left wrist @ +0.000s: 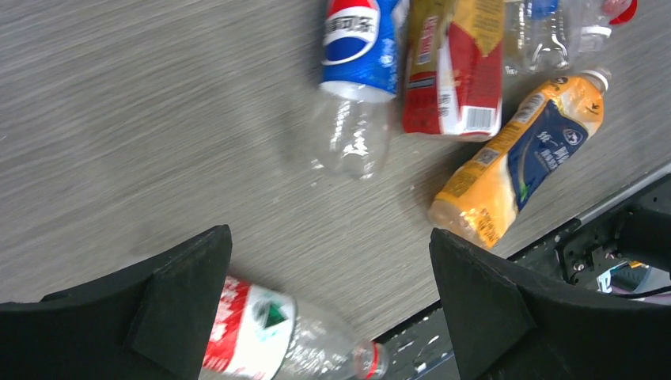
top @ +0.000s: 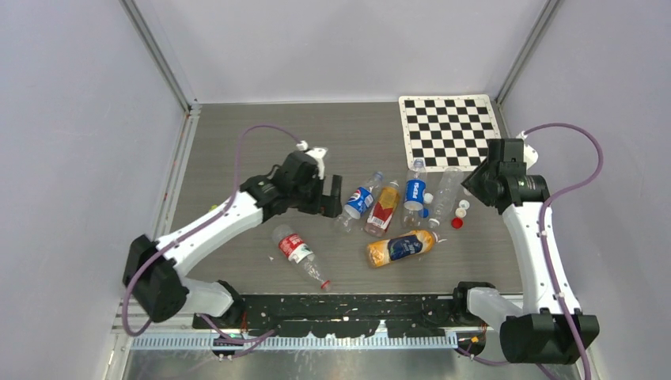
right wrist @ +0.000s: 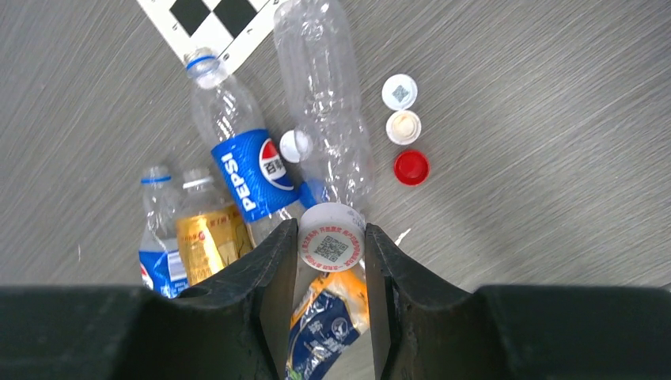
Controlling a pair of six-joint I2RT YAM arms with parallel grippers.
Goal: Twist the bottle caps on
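While right gripper [right wrist: 331, 247] pinches white cap [right wrist: 331, 236] | left gripper [left wrist: 328, 261] spread wide, empty | step: cap fetched | next: steady a bottle [top: 401, 248], align threads

The white cap [right wrist: 331, 237] bears red print; the checkerboard [top: 449, 131] is black-and-white.

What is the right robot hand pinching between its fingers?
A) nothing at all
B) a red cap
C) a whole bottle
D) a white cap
D: in the right wrist view, the right gripper has its two fingers closed on a white cap with printing on top, while the red cap lies apart from it, untouched.
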